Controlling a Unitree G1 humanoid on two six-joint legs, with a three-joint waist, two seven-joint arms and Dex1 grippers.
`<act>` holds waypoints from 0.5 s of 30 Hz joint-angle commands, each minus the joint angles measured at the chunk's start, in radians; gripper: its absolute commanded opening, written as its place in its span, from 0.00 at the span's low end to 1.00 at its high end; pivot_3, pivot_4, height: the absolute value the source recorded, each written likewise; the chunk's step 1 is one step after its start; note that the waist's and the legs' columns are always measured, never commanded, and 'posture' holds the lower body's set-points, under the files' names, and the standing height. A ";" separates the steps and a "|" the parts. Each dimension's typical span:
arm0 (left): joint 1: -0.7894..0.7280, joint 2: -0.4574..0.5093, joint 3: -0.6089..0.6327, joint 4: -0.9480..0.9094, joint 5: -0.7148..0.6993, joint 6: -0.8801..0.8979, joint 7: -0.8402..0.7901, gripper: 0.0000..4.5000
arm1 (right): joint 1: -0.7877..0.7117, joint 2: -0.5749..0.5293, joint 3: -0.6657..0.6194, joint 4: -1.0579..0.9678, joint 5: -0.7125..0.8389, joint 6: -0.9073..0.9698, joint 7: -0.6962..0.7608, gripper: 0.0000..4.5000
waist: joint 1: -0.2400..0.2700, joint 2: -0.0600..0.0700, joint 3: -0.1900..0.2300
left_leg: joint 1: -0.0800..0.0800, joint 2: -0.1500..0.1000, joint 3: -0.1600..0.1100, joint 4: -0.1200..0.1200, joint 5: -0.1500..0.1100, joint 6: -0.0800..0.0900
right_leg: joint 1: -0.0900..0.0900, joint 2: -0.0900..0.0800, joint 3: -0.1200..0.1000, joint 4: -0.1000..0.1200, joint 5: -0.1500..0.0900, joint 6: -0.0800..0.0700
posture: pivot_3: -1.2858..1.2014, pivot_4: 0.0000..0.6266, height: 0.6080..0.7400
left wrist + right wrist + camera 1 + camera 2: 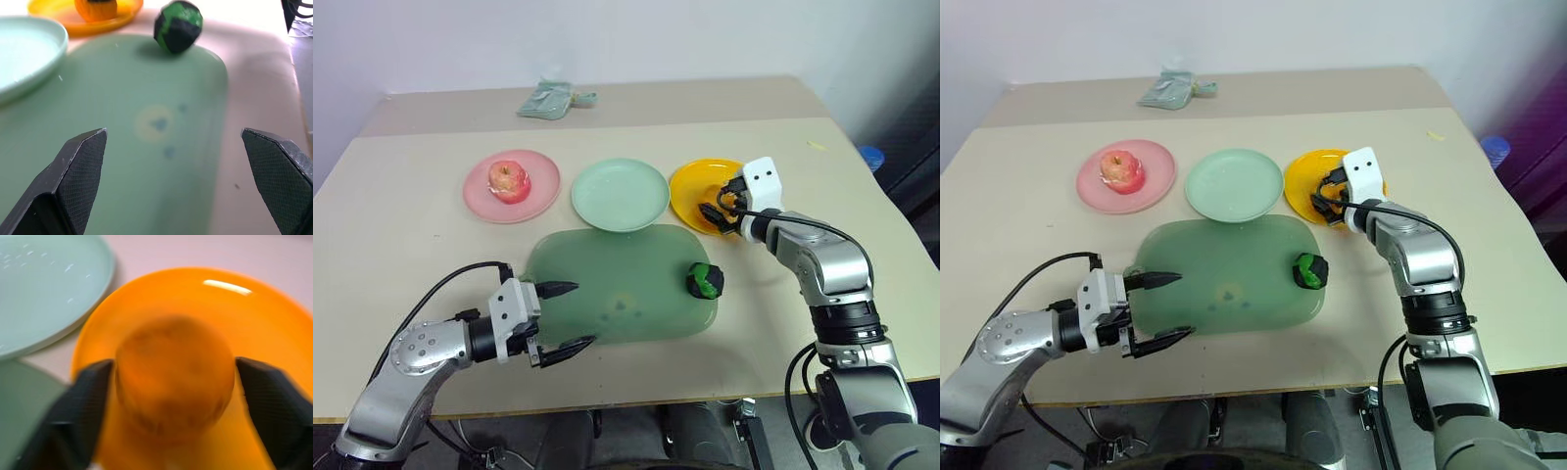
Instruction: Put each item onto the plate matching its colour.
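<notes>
The pink-red apple (510,180) lies on the pink plate (544,199). The mint green plate (620,194) holds nothing. The dark green lump (705,281) sits on the right end of the translucent green cutting board (607,284). My right gripper (717,208) hangs low over the yellow-orange plate (688,192). It is open, and its fingers (83,396) flank the orange ribbed fruit (173,387), which rests on that plate. My left gripper (582,313) is open with nothing in it. It is at the board's near left corner, pointing across the board toward the lump (178,25).
A grey-green cloth wad (546,100) lies at the far edge of the table. A blue object (869,157) sits beyond the table's right edge. The board's ring handle is near my left gripper. Bare tabletop lies left of the pink plate.
</notes>
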State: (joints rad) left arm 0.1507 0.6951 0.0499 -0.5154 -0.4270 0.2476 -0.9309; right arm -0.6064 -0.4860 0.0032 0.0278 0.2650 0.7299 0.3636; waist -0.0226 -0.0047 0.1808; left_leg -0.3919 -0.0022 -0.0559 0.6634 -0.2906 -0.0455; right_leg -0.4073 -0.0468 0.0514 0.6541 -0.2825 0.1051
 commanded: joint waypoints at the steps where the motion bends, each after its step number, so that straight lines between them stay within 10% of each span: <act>1: -0.007 -0.023 0.056 -0.018 -0.038 -0.005 0.038 1.00 | 0.032 -0.061 -0.040 -0.146 0.044 -0.103 0.138 0.99 | 0.004 0.000 0.000 | 0.000 0.000 0.000 0.000 0.000 0.000 | 0.000 0.000 0.000 0.000 0.000 0.000 | 0.52 0.24 1.00; 8: 0.003 -0.028 0.154 0.036 -0.073 -0.003 0.052 1.00 | 0.357 -0.302 -0.110 -0.402 0.225 -0.134 0.529 0.99 | 0.011 0.000 0.000 | 0.001 0.001 -0.002 0.001 -0.001 0.001 | 0.005 -0.002 -0.002 -0.004 0.000 0.001 | 0.52 0.24 1.00; 15: -0.012 -0.016 0.148 0.054 -0.066 -0.008 0.030 1.00 | 0.427 -0.310 -0.012 -0.385 0.168 -0.122 0.524 0.94 | 0.002 0.000 0.000 | 0.003 0.001 -0.001 0.001 -0.001 0.001 | 0.006 0.001 -0.001 -0.003 0.000 0.000 | 0.52 0.24 1.00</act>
State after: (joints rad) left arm 0.1444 0.6681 0.1844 -0.4523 -0.4872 0.2550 -0.8942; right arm -0.1632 -0.8054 -0.0292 -0.3463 0.4486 0.6208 0.9009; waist -0.0201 -0.0045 0.1805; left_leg -0.3887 -0.0011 -0.0573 0.6646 -0.2914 -0.0441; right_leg -0.4013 -0.0457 0.0501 0.6508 -0.2825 0.1052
